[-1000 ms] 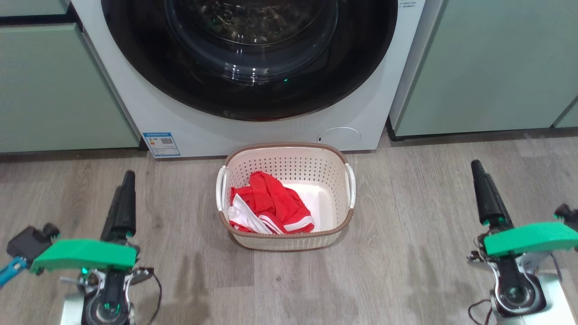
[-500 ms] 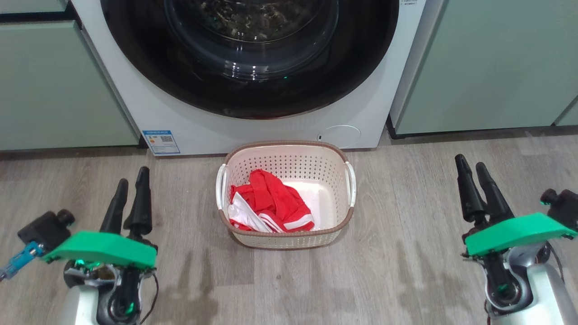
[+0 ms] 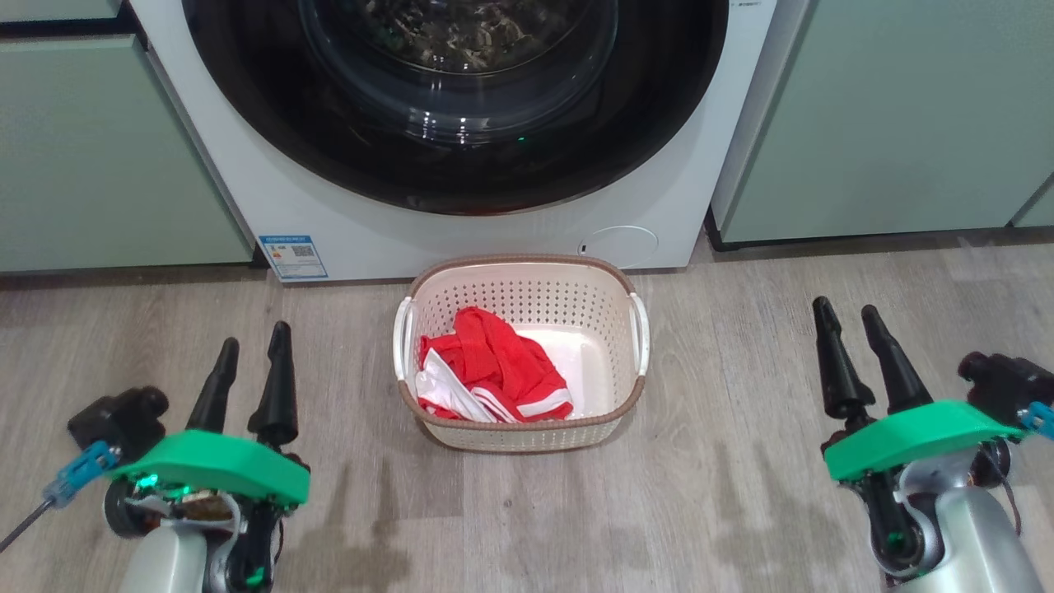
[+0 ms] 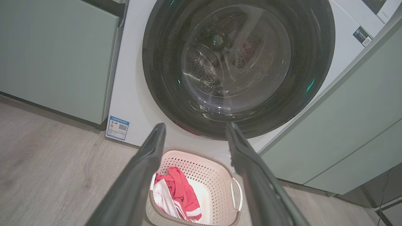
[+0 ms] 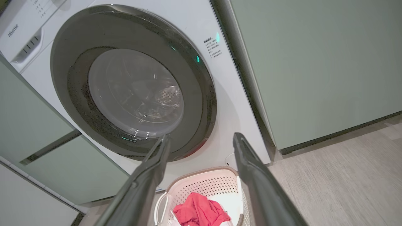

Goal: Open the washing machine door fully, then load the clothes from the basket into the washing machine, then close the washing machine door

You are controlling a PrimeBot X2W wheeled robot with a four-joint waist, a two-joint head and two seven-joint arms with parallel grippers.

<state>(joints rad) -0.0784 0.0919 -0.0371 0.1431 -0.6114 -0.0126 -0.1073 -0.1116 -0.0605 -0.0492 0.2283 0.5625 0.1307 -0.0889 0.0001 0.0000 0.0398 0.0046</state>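
Both grippers empty, basket loaded, door shut.
The left gripper and right gripper hover low over the floor, jaws apart, well to either side of the basket. The clothes lie in its left half. Just behind it stands the washer, its door closed.

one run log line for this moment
door: shut | clothes: in basket | left claw: open, empty | right claw: open, empty
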